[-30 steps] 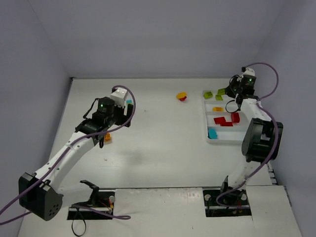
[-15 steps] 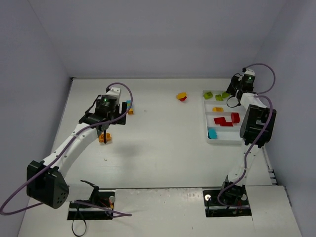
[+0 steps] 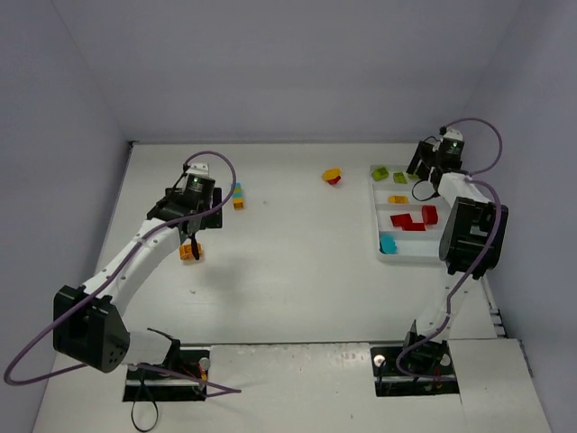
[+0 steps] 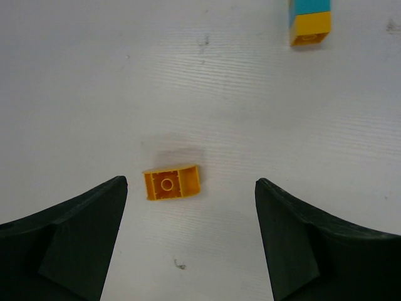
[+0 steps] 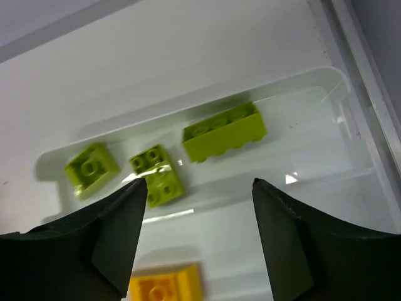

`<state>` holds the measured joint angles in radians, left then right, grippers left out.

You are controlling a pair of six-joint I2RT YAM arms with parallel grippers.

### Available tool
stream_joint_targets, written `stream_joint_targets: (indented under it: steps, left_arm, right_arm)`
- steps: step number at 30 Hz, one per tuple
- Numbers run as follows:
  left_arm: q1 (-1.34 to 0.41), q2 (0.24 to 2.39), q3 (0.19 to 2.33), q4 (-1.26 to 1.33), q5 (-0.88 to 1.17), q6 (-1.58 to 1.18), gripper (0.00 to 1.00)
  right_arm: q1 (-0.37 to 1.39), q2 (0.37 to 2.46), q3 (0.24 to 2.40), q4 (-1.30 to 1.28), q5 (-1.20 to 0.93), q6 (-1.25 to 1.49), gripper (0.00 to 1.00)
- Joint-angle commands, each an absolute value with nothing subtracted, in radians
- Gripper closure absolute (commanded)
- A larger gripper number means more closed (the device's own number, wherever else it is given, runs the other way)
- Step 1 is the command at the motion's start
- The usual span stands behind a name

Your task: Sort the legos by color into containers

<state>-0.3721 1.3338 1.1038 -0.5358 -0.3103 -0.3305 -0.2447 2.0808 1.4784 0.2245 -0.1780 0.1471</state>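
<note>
Fingers (image 4: 75, 238) of the left gripper (image 4: 190, 180) stand wide apart and grip nothing, hanging over the worktop (image 3: 297, 262) well away from the white tray (image 3: 401, 259), on its left. A single orange brick (image 4: 172, 183) lies flat on the worktop between them, closer to one finger than the other and touching neither. A cyan-and-orange stack (image 4: 310, 19) lies apart from that brick, on the side nearer the tray's far end (only part of it shows in the left wrist view). A yellow-and-red stack (image 3: 332, 176) rests on the worktop just left of the tray's far corner.

The right gripper (image 5: 198, 183) hovers over the tray's farthest compartment, its fingers (image 5: 81, 244) also spread and empty. Three lime green bricks lie in that compartment: a small one (image 5: 92, 168), a square one (image 5: 156, 174) just beside it, and a long one (image 5: 224, 132) farther along. The next compartment toward the arms holds an orange brick (image 5: 164, 285). Beyond that, the top view shows red bricks (image 3: 407, 222) in the third compartment and a cyan brick (image 3: 388, 244) in the nearest one.
</note>
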Motion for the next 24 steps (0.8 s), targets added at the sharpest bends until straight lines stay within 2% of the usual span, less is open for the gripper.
stream_joint_targets:
  steps: [1, 6, 7, 13, 24]
  left_arm:
    - [-0.362, 1.330, 1.157, -0.610, -0.489, -0.451, 0.24]
    - [-0.356, 1.393, 1.137, -0.681, -0.499, -0.525, 0.22]
    - [-0.351, 1.403, 1.137, -0.683, -0.492, -0.525, 0.17]
    - [-0.272, 1.468, 1.098, -0.605, -0.338, -0.499, 0.16]
    - [-0.160, 1.615, 1.095, -0.528, -0.158, -0.485, 0.16]
  right_arm:
    - [-0.154, 1.800, 1.427, 0.275, -0.184, 0.127, 0.35]
    - [-0.039, 1.616, 1.267, 0.287, -0.224, 0.150, 0.33]
    - [-0.022, 1.561, 1.203, 0.297, -0.242, 0.155, 0.32]
    - [0.077, 1.392, 0.961, 0.362, -0.314, 0.184, 0.31]
    - [0.095, 1.302, 0.830, 0.399, -0.387, 0.176, 0.29]
